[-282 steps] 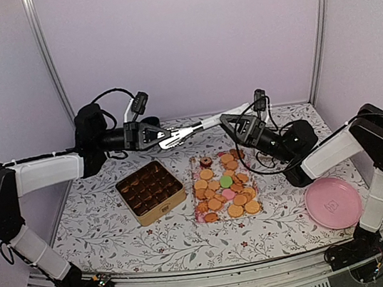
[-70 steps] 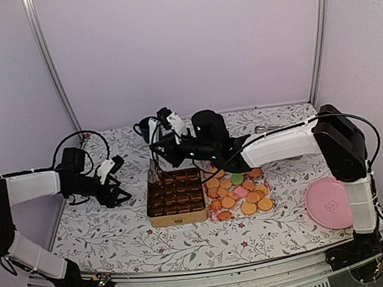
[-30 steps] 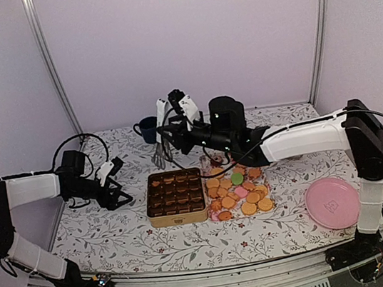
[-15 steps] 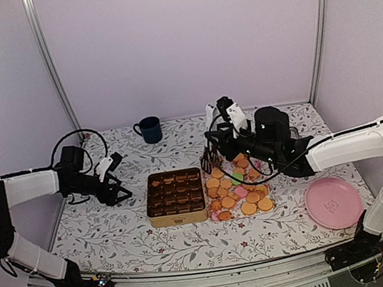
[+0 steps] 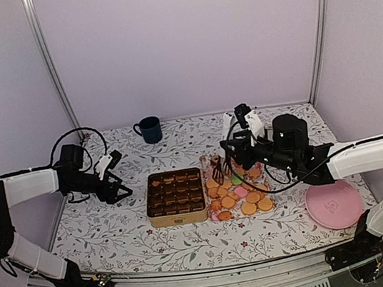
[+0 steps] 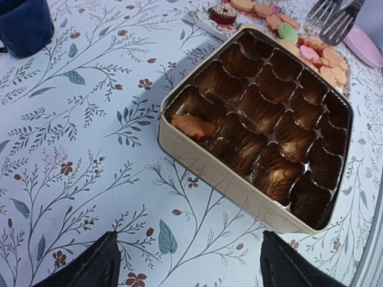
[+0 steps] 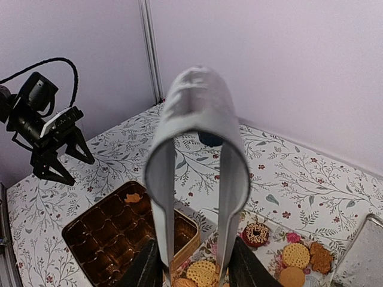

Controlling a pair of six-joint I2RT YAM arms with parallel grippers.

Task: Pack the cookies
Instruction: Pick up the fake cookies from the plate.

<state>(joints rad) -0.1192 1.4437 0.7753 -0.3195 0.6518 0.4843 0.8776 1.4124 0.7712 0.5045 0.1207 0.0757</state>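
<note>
As the right tool (image 7: 192, 263) pinches the tongs (image 7: 197, 101) above the cookies (image 5: 243, 197), heaped just right of the tin (image 5: 179, 218), a pickup looks intended; the left tool (image 6: 188, 239), spread, stands left of the tin, likely keeping clear.

White shells alternate with black joints on the left arm (image 5: 39, 184) and right arm (image 5: 366, 152); thin black cables (image 5: 76, 130) loop alongside. The left gripper (image 5: 120, 190) seems black with white plates.

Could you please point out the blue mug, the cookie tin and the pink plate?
blue mug (image 5: 152, 130): top view, its body.
cookie tin (image 5: 179, 219): top view, its near wall.
pink plate (image 5: 334, 204): top view, its bare middle.
</note>
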